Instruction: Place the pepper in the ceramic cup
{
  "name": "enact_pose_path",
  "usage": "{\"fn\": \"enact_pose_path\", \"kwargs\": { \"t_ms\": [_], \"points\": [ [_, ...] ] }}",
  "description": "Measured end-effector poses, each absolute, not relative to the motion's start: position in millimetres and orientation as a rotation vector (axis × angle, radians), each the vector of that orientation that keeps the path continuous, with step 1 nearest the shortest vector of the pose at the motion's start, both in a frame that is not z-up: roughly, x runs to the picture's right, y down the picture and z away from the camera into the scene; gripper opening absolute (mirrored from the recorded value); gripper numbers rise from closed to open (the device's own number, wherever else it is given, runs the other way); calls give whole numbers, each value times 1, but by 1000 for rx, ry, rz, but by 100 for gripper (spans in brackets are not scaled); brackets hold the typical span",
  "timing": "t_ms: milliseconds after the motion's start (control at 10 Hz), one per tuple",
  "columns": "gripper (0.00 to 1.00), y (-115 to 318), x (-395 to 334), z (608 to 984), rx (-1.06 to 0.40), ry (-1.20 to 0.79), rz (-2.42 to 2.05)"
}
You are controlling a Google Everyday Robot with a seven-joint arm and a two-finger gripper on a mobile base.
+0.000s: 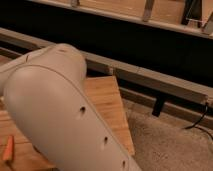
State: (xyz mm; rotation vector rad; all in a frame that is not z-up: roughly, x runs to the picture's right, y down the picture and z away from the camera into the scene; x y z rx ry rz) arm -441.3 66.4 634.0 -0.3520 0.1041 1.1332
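Note:
My large cream arm segment (pixel 55 110) fills the left and middle of the camera view and hides most of the wooden table (pixel 107 107). A small orange-red sliver, maybe the pepper (pixel 8 149), shows at the bottom left edge on the wood. The ceramic cup is hidden or out of view. The gripper is not in view.
A dark wall panel with a grey metal rail (pixel 150 80) runs behind the table. Speckled grey floor (pixel 165 145) lies to the right of the table's edge. A black cable (pixel 200 120) lies at the far right.

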Motion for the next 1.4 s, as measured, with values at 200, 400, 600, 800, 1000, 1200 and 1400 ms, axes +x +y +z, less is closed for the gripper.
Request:
{"fn": "enact_pose_path", "kwargs": {
  "t_ms": [200, 400, 600, 800, 1000, 1200, 1400],
  "points": [
    [65, 22, -417, 614, -281, 55, 1259],
    [65, 16, -420, 599, -284, 33, 1300],
    [65, 15, -420, 599, -284, 33, 1301],
    [65, 15, -420, 599, -284, 32, 1301],
    [65, 16, -421, 599, -284, 32, 1299],
    [65, 16, -421, 599, -284, 32, 1299],
    [65, 16, -421, 599, -284, 32, 1299]
  ]
}}
